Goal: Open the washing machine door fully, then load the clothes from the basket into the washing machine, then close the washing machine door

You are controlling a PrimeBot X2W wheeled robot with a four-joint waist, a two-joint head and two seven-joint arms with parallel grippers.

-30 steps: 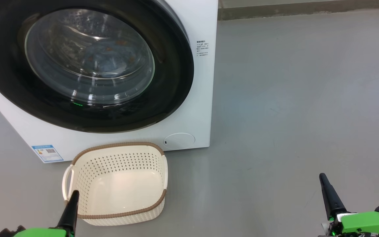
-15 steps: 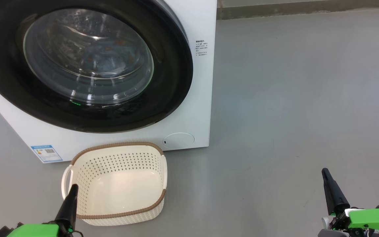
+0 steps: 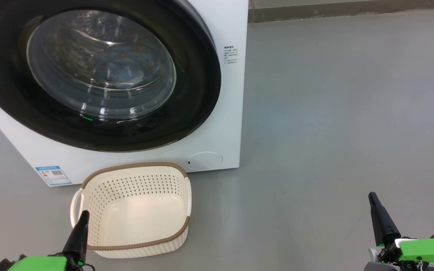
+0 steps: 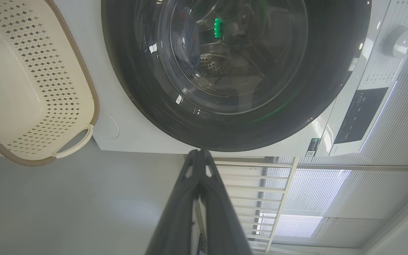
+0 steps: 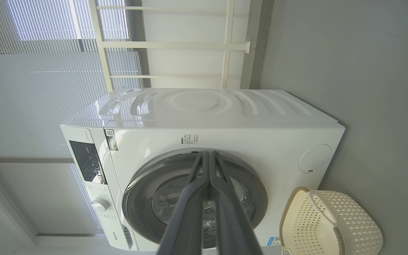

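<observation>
At left on the floor (image 3: 333,113), washing machine (image 3: 228,113); across its front, door (image 3: 198,86); inside, behind the door glass, clothes (image 3: 123,66); just before the machine, below the door, basket (image 3: 134,165); right of its far rim, flap (image 3: 204,160); left, label (image 3: 53,175).

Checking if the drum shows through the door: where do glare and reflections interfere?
Head view: white streaks glare on the door, clothes behind it dim. Left wrist view: a green reflection on it. Right wrist view: backlit blinds washed pale.

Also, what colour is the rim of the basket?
Brown, with a woven look; the rim tops the cream-white basket. The head view shows it best.
</observation>
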